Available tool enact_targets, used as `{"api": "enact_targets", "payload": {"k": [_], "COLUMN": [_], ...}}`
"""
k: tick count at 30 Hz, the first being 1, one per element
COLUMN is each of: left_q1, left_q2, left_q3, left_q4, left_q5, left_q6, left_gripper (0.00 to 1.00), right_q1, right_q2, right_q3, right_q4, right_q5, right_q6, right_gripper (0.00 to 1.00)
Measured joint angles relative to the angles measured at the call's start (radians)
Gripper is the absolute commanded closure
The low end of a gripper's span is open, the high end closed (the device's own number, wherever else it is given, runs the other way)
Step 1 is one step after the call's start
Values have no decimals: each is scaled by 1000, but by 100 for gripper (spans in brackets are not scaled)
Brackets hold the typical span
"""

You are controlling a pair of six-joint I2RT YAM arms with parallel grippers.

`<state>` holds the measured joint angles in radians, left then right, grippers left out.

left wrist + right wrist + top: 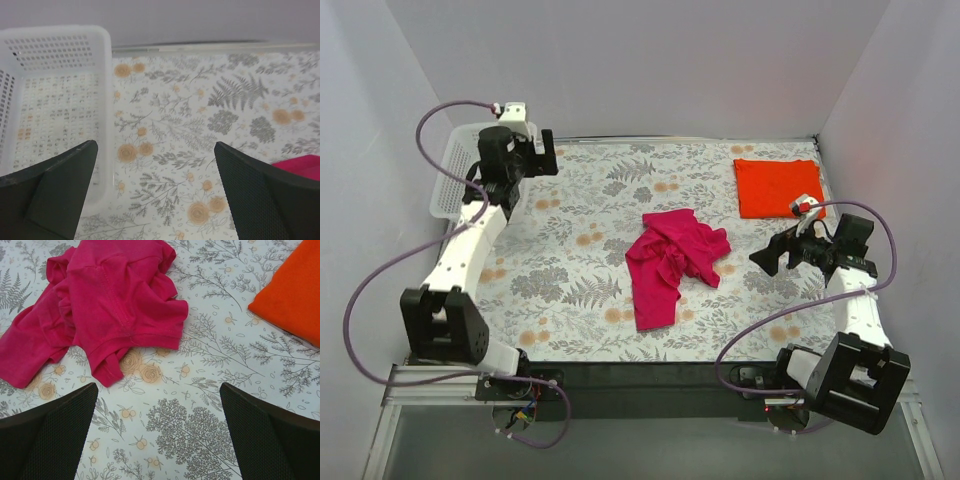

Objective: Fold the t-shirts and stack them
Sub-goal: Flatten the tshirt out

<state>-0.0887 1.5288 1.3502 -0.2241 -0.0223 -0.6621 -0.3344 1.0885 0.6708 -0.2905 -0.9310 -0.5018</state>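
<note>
The magenta-pink soft cloth short-sleeved t-shirt [672, 262] lies unfolded and crumpled near the middle of the table covered in a grey and orange floral-print cloth [570, 290]. Its body is bunched into wrinkles, one long part trails toward the near edge, and a hemmed sleeve is turned toward the right. The bright orange-red cloth t-shirt [777, 186] sits at the far right corner, folded into a flat, neat rectangle, well apart from the pink one. A white plastic lattice basket [55, 100] stands at the far left edge of the table. The left gripper [155, 150] hangs just beside the basket over bare cloth, its fingers spread wide with nothing between them. The right gripper [159, 387] hovers to the right of the pink shirt and nearer than the orange one, its fingers also wide apart and holding nothing.
</note>
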Motion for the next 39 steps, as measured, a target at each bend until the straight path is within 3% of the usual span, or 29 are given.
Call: {"api": "enact_targets", "payload": {"k": [7,13,20,22,28,39], "left_q1": [2,2,-1,-5,-16,-32], "left_q2": [-333,-475,-620,-630,-610,-577], "left_q3": [-322,-494,-680,-710,-728,-729], "left_q4": [93,111,177,203,253,282], "left_q5": [124,282,440,470,544,618], "left_q6": [-122,-223,-270,-276,-301,-320], "left_gripper": [2,2,2,2,2,2], "right_q1": [58,183,244,247,282,343], "right_q2": [79,232,457,509,637,674], "right_q3": [50,193,317,333,375,402], "right_q4": [-46,-66,-67,-70,-124,-187], "right_q5": [-19,-5,141,166,197,219], "right_q6": [2,98,229,237,210,121], "right_gripper": [2,12,24,32,39,39]}}
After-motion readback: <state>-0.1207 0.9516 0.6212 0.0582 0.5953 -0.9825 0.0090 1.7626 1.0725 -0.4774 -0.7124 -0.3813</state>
